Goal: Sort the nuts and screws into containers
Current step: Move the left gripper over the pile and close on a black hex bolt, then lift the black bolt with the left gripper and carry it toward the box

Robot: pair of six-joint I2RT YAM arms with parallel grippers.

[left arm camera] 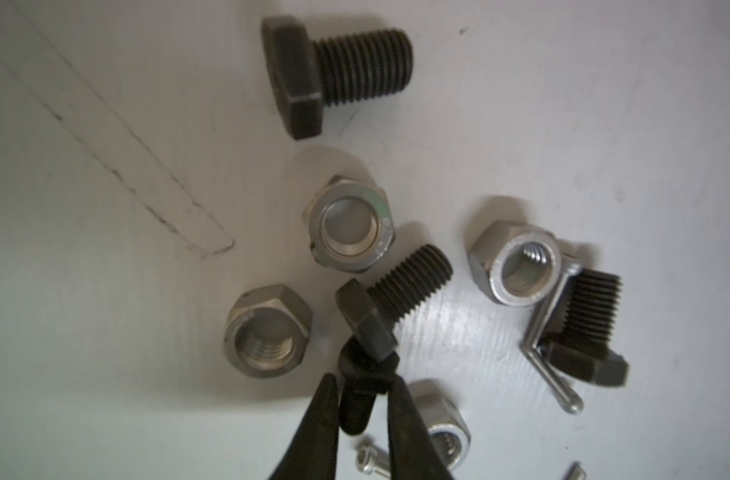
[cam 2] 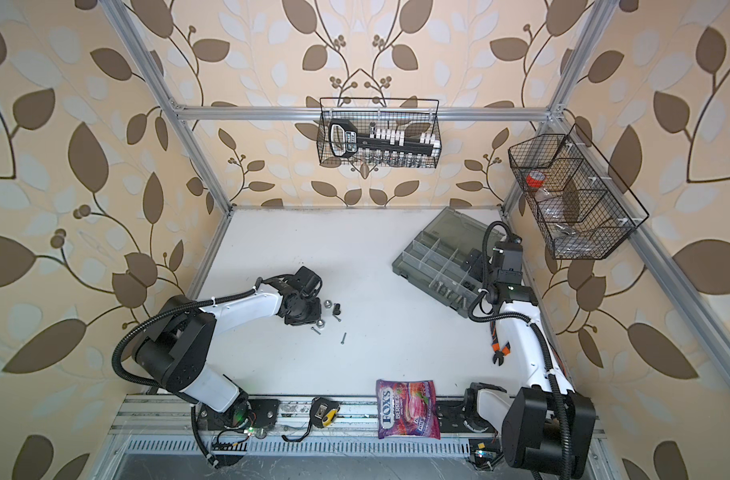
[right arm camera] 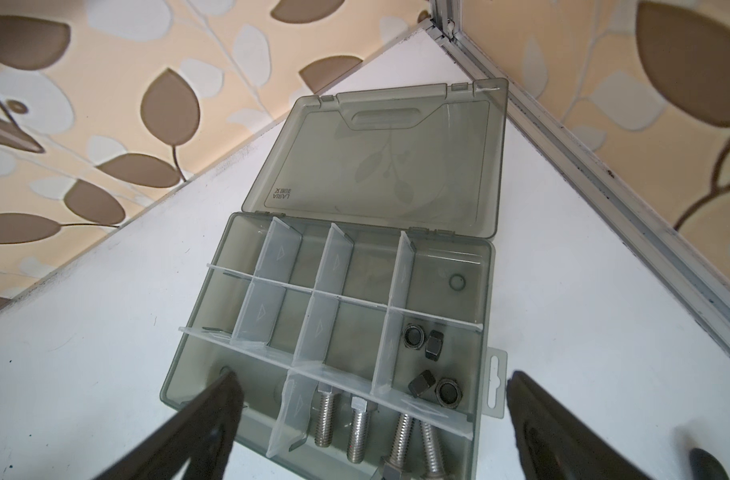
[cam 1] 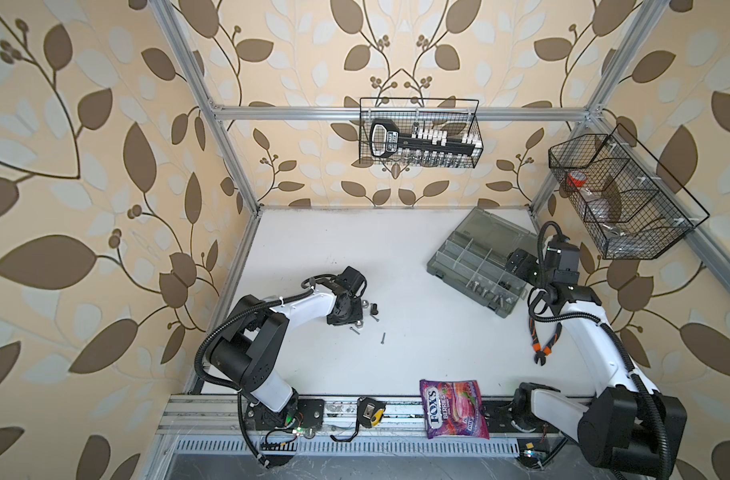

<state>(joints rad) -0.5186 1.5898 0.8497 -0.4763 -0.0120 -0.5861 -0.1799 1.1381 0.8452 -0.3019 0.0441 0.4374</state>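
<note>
The left gripper (left arm camera: pixel 361 380) has its two fingers squeezed in on a small black screw (left arm camera: pixel 357 399), low over the white table (cam 1: pixel 313 257). More black screws (left arm camera: pixel 338 70) lie close around it. So do four silver nuts (left arm camera: pixel 348 224) and a bent silver pin (left arm camera: pixel 550 332). In both top views this little pile sits at about 9 o'clock from the middle of the table. A thin screw (cam 1: pixel 383 338) lies at 4 o'clock from the gripper.

The right gripper (right arm camera: pixel 373 376) is spread wide and holds nothing. It hangs over the grey box (cam 1: pixel 458 253), which sits at 2 o'clock on the table. The lid (right arm camera: pixel 379 166) is open and lies flat behind the box. The long part of the box nearest the gripper holds four silver screws (right arm camera: pixel 359 428). The part next to it holds four dark nuts (right arm camera: pixel 433 345).

The lid has small writing, but it shows backwards and is hard to read. At 5 o'clock on the table lies a purple candy bag (cam 1: pixel 454 409) that says "FOX'S BERRIES". Pliers (cam 1: pixel 544 340) with orange handles lie at 4 o'clock.
</note>
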